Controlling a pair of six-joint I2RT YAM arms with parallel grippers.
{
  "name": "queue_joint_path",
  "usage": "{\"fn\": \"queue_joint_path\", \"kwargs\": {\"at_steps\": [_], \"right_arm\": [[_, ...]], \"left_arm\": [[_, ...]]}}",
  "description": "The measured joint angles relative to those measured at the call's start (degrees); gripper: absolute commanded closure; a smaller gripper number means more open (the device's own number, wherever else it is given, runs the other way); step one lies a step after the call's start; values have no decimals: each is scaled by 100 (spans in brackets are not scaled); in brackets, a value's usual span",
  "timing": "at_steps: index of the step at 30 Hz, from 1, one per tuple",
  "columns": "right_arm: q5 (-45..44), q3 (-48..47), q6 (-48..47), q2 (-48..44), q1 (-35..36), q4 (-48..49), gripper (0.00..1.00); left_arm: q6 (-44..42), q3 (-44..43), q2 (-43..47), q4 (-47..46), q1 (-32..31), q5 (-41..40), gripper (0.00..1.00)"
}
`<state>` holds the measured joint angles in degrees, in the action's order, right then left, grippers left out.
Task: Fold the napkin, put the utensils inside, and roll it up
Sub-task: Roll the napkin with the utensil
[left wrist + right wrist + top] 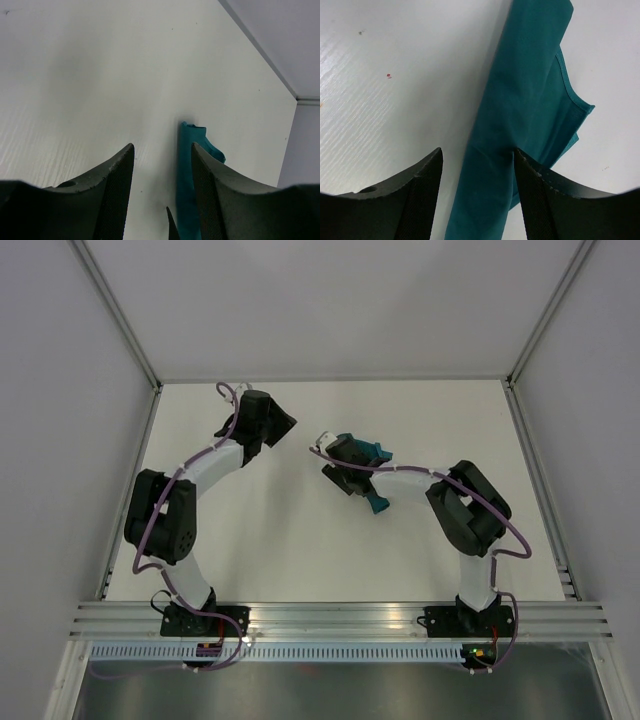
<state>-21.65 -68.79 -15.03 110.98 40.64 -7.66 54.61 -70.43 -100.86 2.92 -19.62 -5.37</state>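
Note:
The teal napkin (520, 115) lies on the white table as a long rolled bundle with a loose corner sticking out on one side. In the top view its ends (377, 503) show on both sides of my right arm. My right gripper (478, 150) is open just above the roll, jaws astride it; it also shows in the top view (338, 472). My left gripper (162, 146) is open and empty over bare table, left of the roll (187, 170); it also shows in the top view (283, 425). No utensils are in view.
The white table (300, 540) is walled in by grey panels, with an aluminium rail (340, 618) along the near edge. A small dark pointed tip (172, 227) shows low in the left wrist view; I cannot tell what it is.

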Motion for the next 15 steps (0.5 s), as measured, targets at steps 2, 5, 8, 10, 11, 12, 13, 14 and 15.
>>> {"fn": "queue_joint_path", "kwargs": {"at_steps": [2,5,8,10,11,12,13,14,15], "right_arm": [[-201,-79,-72,170,59,55,35],[-417,-212,-138,319,83,184,36],[-581,-284,-225,433,83,280,56],[-656,-306,-251,505,79,304,65],[-673,-308,-262,540,76,304,66],[-697,-310,-271,573,76,306,68],[-717,-317,-278,586,76,315,71],[-713,-317,-278,586,76,315,72],[-710,-321,-271,588,74,306,73]], "left_arm": [[0,55,11,20,0,4,45],[0,118,28,42,9,15,45],[-2,149,50,46,44,59,45],[-2,151,63,44,68,96,45],[-2,155,70,44,76,103,45],[-2,162,76,39,81,103,45],[-4,177,94,35,92,107,45],[-4,192,103,35,92,114,45],[-4,216,114,33,98,122,45]]}}
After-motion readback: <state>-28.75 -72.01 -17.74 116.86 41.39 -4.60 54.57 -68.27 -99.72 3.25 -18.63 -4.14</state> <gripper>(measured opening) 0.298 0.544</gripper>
